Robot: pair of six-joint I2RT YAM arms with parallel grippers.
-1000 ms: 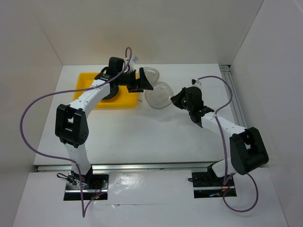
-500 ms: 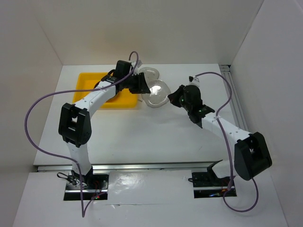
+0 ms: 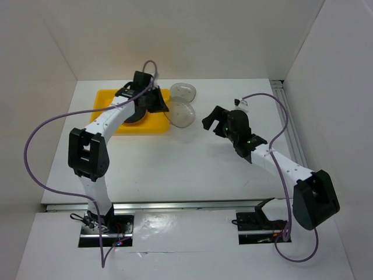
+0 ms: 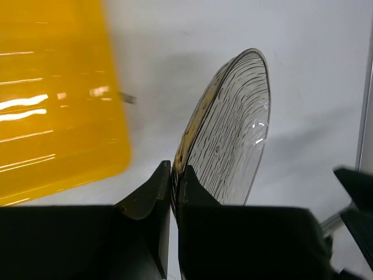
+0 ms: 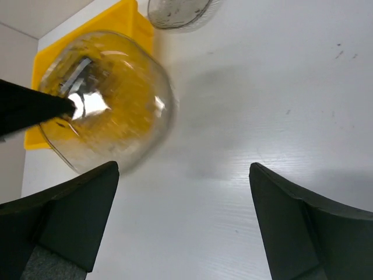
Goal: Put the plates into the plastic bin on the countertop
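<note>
Plate (image 4: pixel 230 134), grey, clamped by its rim in the left gripper (image 4: pixel 173 178), yellow bin (image 4: pixel 52 116) at its 9 o'clock; right gripper (image 5: pixel 183 204), at 3 o'clock, gapes empty.

White walls (image 3: pixel 204 35), metal rail (image 3: pixel 175 205) (near edge)

Yellow bin (image 3: pixel 104 100) is partly covered by left arm (image 3: pixel 112 119), contents mostly hidden. Held translucent plate (image 5: pixel 105 99) is blurred in right wrist view; second translucent plate (image 5: pixel 178 11) is cut by top edge.

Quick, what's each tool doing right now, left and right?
Left tool: closed, pinching the rim of a translucent grey plate.
Right tool: open, holding nothing.
</note>
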